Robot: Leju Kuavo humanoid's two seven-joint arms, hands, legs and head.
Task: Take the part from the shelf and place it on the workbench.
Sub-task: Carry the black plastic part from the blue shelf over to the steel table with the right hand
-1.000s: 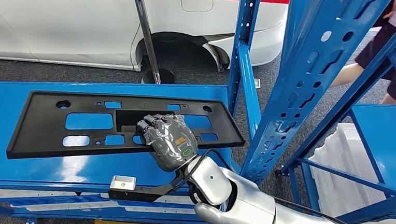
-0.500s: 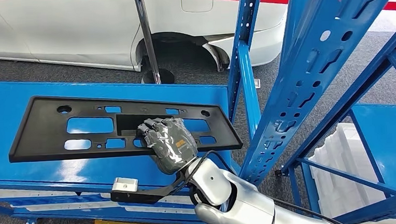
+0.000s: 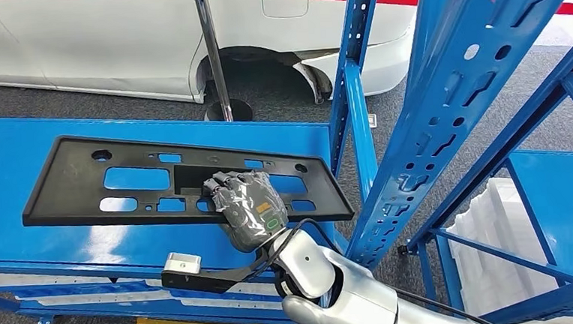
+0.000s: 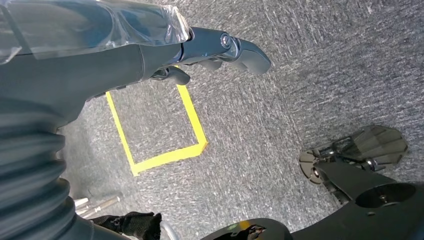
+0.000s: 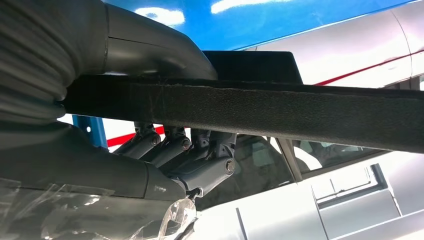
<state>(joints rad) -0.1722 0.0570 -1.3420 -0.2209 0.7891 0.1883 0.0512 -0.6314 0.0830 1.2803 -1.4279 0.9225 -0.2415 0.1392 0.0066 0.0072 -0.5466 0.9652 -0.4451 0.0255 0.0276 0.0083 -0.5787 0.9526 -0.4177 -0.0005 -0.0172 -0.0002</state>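
The black part (image 3: pixel 172 185), a long flat panel full of cut-outs, sits over the blue shelf (image 3: pixel 12 152), and it has slid toward the right and turned a touch since a second ago, its left end pulling in from the shelf's edge. That reads as a small shift, not a lift, with the carry to the workbench yet to come. The right hand (image 3: pixel 247 206) is clamped on the part's near rim: in the right wrist view the thumb lies on one face of the edge and the dark fingers (image 5: pixel 172 145) curl round the other. The left hand (image 4: pixel 200 47) hangs over grey carpet with a yellow floor marking (image 4: pixel 165 132), fingers loosely apart and holding nothing. Whether the part is clear of the shelf or just skimming it, I cannot tell. Blue rack uprights (image 3: pixel 456 99) cut off the right side, and a white car (image 3: pixel 111 45) stands behind.
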